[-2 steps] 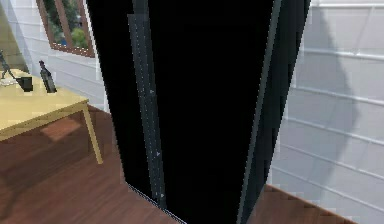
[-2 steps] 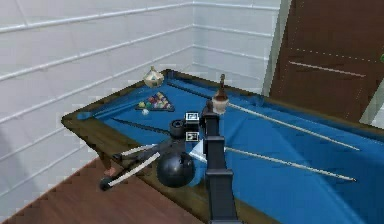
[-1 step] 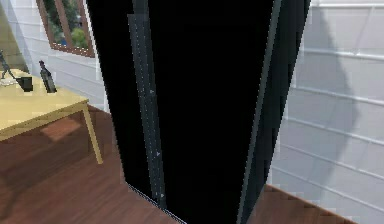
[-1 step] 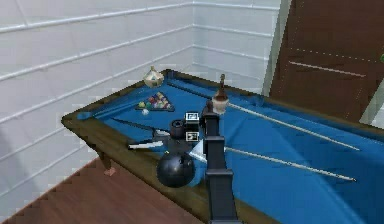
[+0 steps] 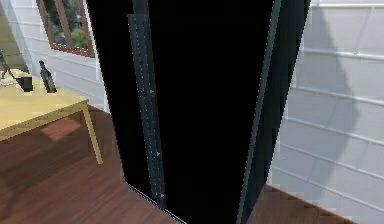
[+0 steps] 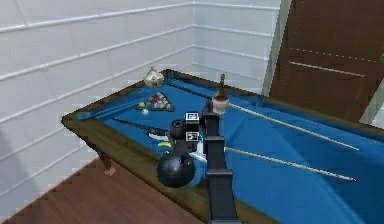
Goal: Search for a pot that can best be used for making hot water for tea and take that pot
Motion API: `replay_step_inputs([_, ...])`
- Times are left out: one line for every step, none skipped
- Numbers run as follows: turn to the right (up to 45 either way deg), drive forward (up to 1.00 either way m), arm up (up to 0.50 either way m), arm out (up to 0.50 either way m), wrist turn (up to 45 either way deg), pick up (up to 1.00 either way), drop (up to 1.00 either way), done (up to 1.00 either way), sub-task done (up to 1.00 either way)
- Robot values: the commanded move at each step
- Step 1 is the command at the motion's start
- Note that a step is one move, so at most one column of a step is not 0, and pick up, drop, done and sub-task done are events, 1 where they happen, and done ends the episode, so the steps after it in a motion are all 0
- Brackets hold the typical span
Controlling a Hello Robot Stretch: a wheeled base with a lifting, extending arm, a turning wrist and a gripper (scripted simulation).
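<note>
Since the pot seemed found, only the taking was at hand; tool [image 6: 176,158] at the pool surface's [image 6: 280,142] near edge, hold impossible to tell.

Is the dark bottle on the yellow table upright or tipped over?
Upright. The dark bottle stands on its base on the yellow table, with its narrow neck pointing straight up.

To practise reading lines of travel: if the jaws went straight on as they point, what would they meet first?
Probably the slim brown upright thing on the pool table just past the arm, though depth is unclear and they might pass beside it.
</note>
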Motion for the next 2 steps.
replay_step_inputs([0.0,0.0,-0.3,0.0,0.0,0.0,0.0,0.0,0.0])
replay_step_inputs([0.0,0.0,0.0,0.0,0.0,1.0,0.0,0.0,0.0])
